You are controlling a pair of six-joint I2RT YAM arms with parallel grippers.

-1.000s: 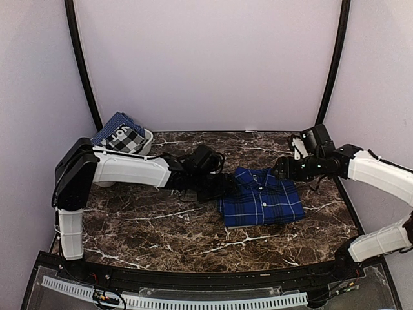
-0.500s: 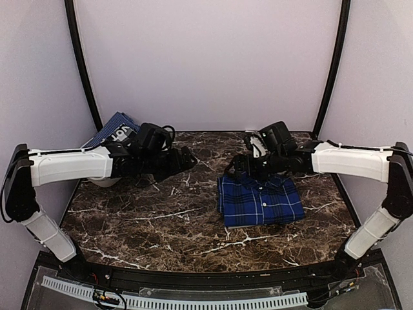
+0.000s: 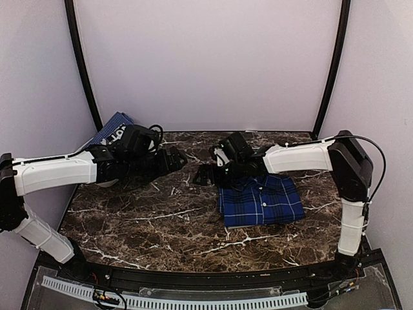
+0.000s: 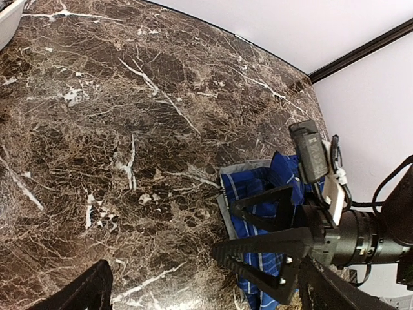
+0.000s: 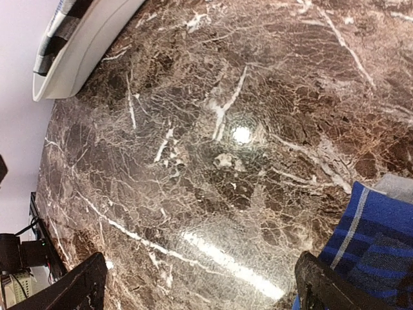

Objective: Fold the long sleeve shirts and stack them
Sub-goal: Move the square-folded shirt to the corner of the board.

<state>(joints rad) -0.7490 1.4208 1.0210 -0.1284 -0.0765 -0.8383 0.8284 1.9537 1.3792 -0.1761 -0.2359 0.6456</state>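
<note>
The plaid shirt [image 3: 261,201] lies folded into a flat rectangle on the desk [image 3: 148,219], right of centre, collar toward the back wall and button placket up. A thin strip of grey cloth [image 4: 222,203] shows along its left edge in the left wrist view. It may be the grey shirt lying underneath, though the pictures do not settle that. Both arms reach in low over the back half of the desk, and neither holds anything. The left end effector [image 3: 179,158] has its fingers spread wide over bare marble. The right end effector [image 3: 201,175] is equally spread, just off the shirt's far left corner. A white tub [image 5: 84,48] holding more cloth sits in the far left corner. As woven cotton, the shirt should be light, limp and prone to sliding on the polished stone. Its layers will likely slip apart if it is lifted by one point, and the collar and placket are the only stiffer parts. The safest hold is probably a pinch through all layers at two corners of one edge, one arm to each, so the fold stays together.
</note>
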